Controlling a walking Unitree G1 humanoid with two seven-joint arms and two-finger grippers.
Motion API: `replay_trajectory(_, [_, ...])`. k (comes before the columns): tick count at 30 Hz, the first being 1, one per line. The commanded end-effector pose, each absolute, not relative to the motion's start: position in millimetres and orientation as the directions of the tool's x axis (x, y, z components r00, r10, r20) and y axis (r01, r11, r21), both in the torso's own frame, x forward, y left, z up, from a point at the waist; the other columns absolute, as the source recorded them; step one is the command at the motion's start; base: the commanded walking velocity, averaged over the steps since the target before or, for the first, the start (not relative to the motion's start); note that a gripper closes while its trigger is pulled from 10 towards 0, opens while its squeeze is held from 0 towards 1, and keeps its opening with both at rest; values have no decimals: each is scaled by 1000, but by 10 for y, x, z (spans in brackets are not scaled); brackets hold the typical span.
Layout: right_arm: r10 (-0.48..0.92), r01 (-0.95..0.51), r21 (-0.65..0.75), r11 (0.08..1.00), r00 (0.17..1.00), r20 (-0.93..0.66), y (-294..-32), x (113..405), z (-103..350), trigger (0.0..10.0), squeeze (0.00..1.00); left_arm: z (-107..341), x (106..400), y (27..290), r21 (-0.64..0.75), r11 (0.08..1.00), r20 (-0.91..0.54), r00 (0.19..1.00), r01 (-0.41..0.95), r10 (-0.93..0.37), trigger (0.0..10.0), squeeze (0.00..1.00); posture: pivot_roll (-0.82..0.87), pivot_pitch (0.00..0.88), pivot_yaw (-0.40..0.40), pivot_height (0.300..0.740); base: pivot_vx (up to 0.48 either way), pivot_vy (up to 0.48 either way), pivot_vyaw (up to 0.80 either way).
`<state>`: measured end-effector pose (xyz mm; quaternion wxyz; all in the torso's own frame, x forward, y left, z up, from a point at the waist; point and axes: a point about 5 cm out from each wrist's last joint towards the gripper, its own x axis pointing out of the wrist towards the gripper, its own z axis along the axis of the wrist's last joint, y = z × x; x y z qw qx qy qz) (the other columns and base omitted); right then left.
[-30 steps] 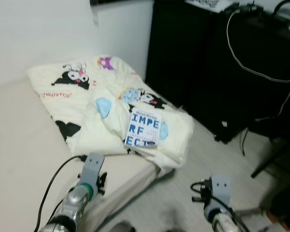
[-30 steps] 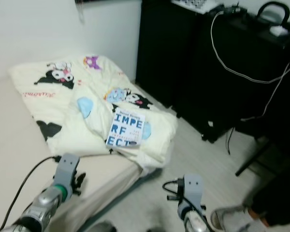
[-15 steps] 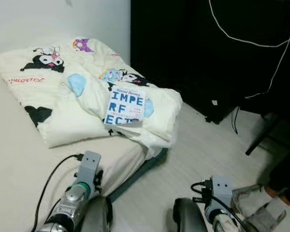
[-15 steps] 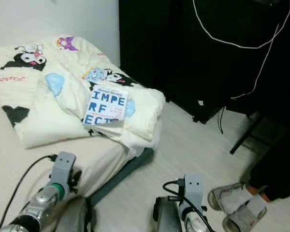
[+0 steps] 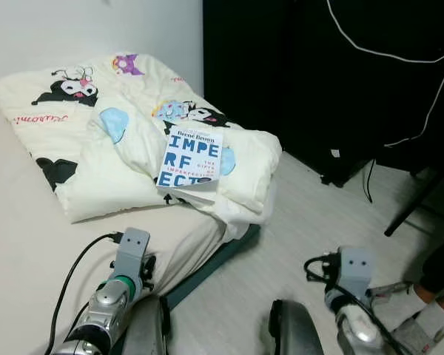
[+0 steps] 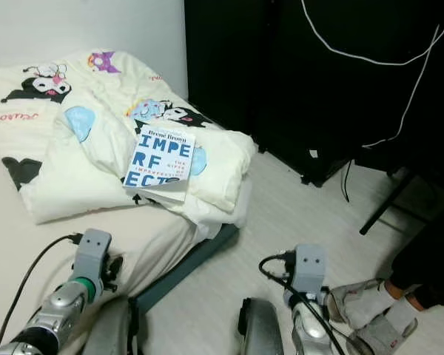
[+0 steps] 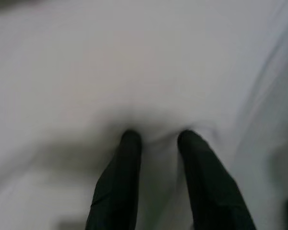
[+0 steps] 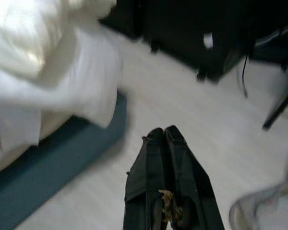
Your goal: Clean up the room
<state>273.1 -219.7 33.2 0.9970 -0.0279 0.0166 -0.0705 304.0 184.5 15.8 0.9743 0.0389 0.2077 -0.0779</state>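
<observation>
A blue-and-white book [image 5: 190,156] lies face up on a cream cartoon-print comforter [image 5: 96,140], which is bunched on the bed [image 5: 29,244] near its corner. My left arm [image 5: 123,275] hangs low over the bed's near edge. In the left wrist view my left gripper [image 7: 158,136] is open, its tips against the pale sheet. My right arm [image 5: 353,275] hangs over the floor to the right of the bed. In the right wrist view my right gripper [image 8: 164,130] is shut on nothing above the pale floor, with the bed's blue base [image 8: 53,172] beside it.
A tall black cabinet [image 5: 318,74] with a white cable [image 5: 399,55] draped on it stands right of the bed. A dark stand leg [image 5: 413,211] crosses the floor at the right. A person's shoe and sock [image 6: 370,307] rest at the lower right.
The camera has tilted down and come nearer the bed, so the whole scene has shifted. The book and comforter lie as before. My right arm now sits slightly further right.
</observation>
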Motion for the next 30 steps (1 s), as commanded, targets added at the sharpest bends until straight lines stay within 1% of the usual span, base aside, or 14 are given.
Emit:
replay_trajectory(1, [-148,152,-96,984,988,47,-2265,2677,461,10000,0,583,3213,1711,-65,950,-235,920,307,-313,10000,0,0,120,6,571,0,0,0])
replay_trajectory(3, [-165,175,-92,980,980,111,-2327,2593,589,10000,0,1000,3177,1668,-91,877,-84,874,472,-479,10000,0,0,120,6,571,0,0,0])
replay_trajectory(9, [-201,209,-83,974,975,95,-2419,2414,545,10000,0,1305,3043,1684,-118,819,-22,823,562,-568,10000,0,-8,134,7,571,0,0,0])
replay_trajectory(13, [-209,214,-67,975,975,70,-2427,2407,494,10000,0,1169,3114,1508,-226,840,-90,848,493,-522,10000,0,-8,138,9,571,0,0,0])
replay_trajectory(15, [-176,181,-52,982,980,89,-2340,2512,558,10000,0,914,3292,1384,-222,913,-212,897,343,-388,10000,0,-16,136,14,571,0,0,0])
replay_trajectory(16, [-176,181,-52,982,980,89,-2340,2512,558,10000,0,914,3292,1384,-222,913,-212,897,343,-388,10000,0,-16,136,14,571,0,0,0])
replay_trajectory(17, [-158,164,-47,985,982,101,-2294,2556,598,10000,0,829,3349,1342,-233,933,-256,908,276,-332,10000,0,-16,136,14,571,0,0,0])
replay_trajectory(18, [-131,136,-34,990,984,124,-2204,2632,667,10000,0,762,3429,1338,-301,939,-302,917,166,-259,10000,43,-39,134,18,571,0,0,0])
replay_trajectory(19, [-108,113,-24,993,985,137,-2127,2678,734,10000,0,749,3454,1363,-360,930,-335,920,75,-204,10000,631,-39,134,18,571,0,0,0])
replay_trajectory(20, [-108,113,-24,993,985,137,-2127,2678,734,10000,0,749,3454,1363,-360,930,-335,920,75,-204,10000,631,-39,134,18,571,0,0,0])
replay_trajectory(21, [-95,98,-16,995,985,146,-2072,2704,778,10000,0,752,3464,1404,-426,905,-353,918,14,-180,10000,1000,-44,134,18,571,0,0,0])
replay_trajectory(25, [-80,79,10,997,986,147,-2009,2719,819,10000,0,772,3462,1541,-527,845,-366,921,-90,-130,10000,1000,-37,136,13,571,0,0,0])
replay_trajectory(27, [-64,62,20,998,989,133,-1977,2715,802,10000,0,818,3461,1688,-639,752,-350,932,-163,-96,10000,1000,-36,139,12,571,0,0,0])
replay_trajectory(30, [-51,48,24,999,991,121,-1953,2705,777,10000,0,969,3494,1897,-744,653,-258,963,-143,-83,10000,1000,-32,139,6,571,0,0,0])
